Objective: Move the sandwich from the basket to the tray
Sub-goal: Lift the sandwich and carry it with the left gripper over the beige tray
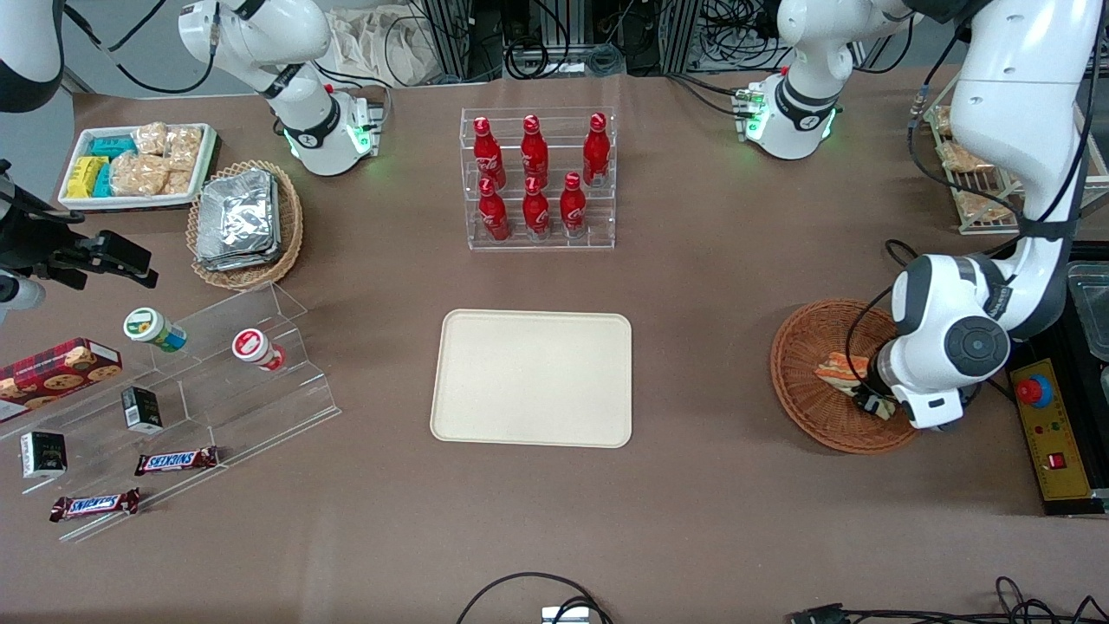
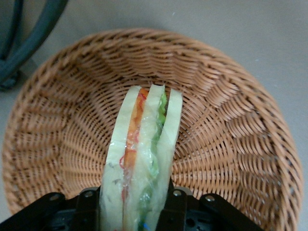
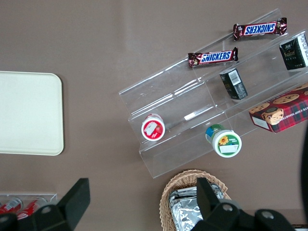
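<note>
The sandwich (image 2: 144,144), a wedge of pale bread with orange and green layers, stands on edge in the reddish-brown wicker basket (image 2: 231,120). My left gripper (image 2: 132,207) is shut on the sandwich, one black finger pressed against each bread face. In the front view the gripper (image 1: 871,400) is low inside the basket (image 1: 801,364) at the working arm's end of the table, and part of the sandwich (image 1: 839,367) shows beside the wrist. The cream-beige tray (image 1: 533,377) lies bare at the table's middle, toward the parked arm from the basket.
A clear rack of red bottles (image 1: 537,178) stands farther from the front camera than the tray. A yellow control box with a red button (image 1: 1048,429) sits beside the basket. An acrylic stepped shelf with snacks (image 1: 199,381) and a foil-packet basket (image 1: 247,221) lie toward the parked arm's end.
</note>
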Robot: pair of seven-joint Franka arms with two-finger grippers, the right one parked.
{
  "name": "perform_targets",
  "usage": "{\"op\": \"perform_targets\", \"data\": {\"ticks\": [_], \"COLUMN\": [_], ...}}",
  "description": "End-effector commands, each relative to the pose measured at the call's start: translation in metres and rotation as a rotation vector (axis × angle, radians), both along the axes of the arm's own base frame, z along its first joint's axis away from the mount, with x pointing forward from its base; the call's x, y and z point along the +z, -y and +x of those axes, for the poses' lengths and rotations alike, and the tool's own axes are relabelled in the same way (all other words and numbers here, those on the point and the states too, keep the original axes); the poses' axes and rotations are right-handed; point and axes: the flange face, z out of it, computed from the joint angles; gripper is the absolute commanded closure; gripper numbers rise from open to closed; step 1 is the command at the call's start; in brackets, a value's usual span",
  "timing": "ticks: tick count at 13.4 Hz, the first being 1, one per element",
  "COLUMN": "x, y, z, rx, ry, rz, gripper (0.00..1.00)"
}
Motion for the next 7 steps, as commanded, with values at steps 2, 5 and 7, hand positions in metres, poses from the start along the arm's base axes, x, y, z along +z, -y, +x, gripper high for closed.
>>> {"op": "perform_targets", "data": {"ticks": [2, 5, 7], "x": [0.094, 0.162, 0.199], "y": [0.019, 0.048, 0.09], "z": [0.01, 0.028, 0.025], "rx": [-0.194, -0.366, -0.52], "ry": [-0.045, -0.106, -0.109], "rz": [0.006, -0.028, -0.065], "gripper": [1.0, 1.0, 1.0]}}
